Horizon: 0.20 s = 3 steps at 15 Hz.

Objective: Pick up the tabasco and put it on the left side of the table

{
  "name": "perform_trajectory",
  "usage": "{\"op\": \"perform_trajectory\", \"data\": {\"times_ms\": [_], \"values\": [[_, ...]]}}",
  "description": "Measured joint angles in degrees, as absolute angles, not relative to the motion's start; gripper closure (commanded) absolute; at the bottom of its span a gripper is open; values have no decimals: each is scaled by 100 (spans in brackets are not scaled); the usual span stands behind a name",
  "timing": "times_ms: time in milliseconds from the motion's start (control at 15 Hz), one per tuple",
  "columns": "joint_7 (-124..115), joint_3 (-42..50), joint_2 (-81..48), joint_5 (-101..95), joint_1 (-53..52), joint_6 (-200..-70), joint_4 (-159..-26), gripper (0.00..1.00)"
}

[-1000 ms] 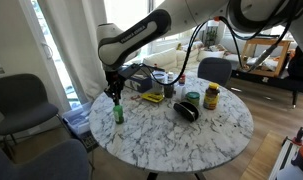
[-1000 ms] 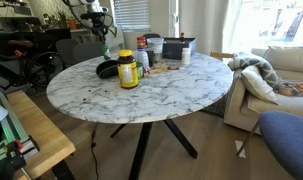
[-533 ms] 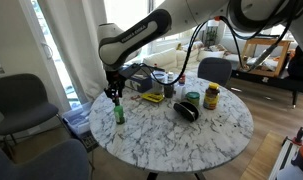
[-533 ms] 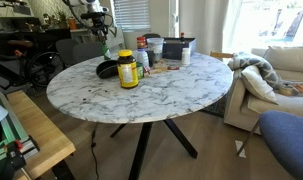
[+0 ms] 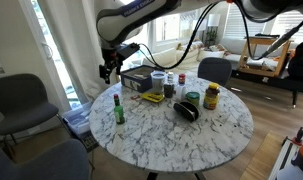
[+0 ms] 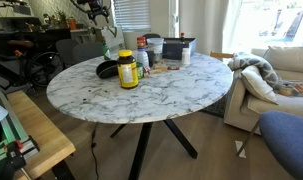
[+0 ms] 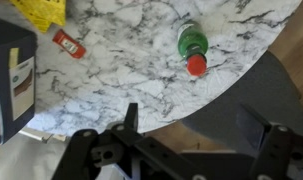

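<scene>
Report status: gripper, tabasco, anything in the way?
Gripper open, empty, hovering above the table edge. Tabasco upright on table below it, not held. Nothing between them.

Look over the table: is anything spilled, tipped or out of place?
A black bowl is tipped on its side. The tabasco stands upright near the edge of the table, no spill around it, and the open gripper hangs clear above.

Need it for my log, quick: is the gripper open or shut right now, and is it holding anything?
Gripper: open, holding nothing; the tabasco stands on the table, apart from it.
</scene>
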<state>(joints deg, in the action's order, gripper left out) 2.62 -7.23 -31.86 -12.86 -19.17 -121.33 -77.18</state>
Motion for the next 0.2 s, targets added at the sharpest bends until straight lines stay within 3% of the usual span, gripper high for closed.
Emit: {"op": "perform_trajectory", "data": {"times_ms": [200], "values": [[248, -552, -2433, -1376, -1790, -12227, -8065, 0]]}}
